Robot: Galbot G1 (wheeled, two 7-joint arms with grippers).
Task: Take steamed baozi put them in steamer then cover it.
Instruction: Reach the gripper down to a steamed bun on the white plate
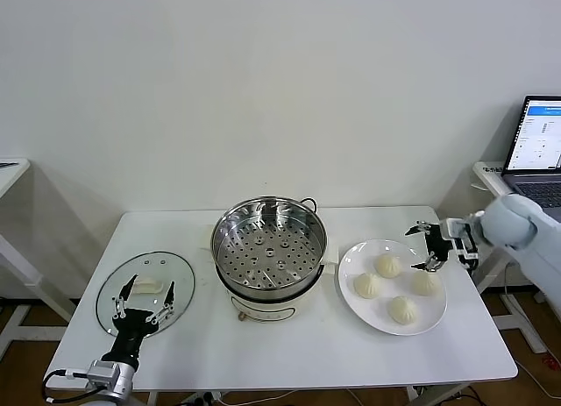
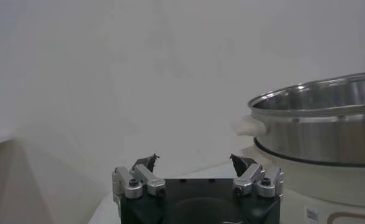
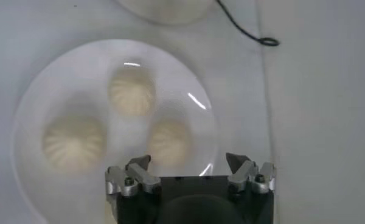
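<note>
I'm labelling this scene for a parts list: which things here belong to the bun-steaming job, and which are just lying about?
Belongs to the job:
- four steamed baozi
- white plate under them
- steamer, empty
- cover flat on the table
- right gripper, open over the plate
- left gripper, open over the cover

Lying about:
- laptop

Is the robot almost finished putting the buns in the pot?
No, it has only begun. All four buns sit on the white plate, and the steamer has nothing on its tray. In hand: the right pincer hovers open over the plate. The left pincer waits open by the glass lid, which lies on the table. Left: four buns, then the lid.
</note>
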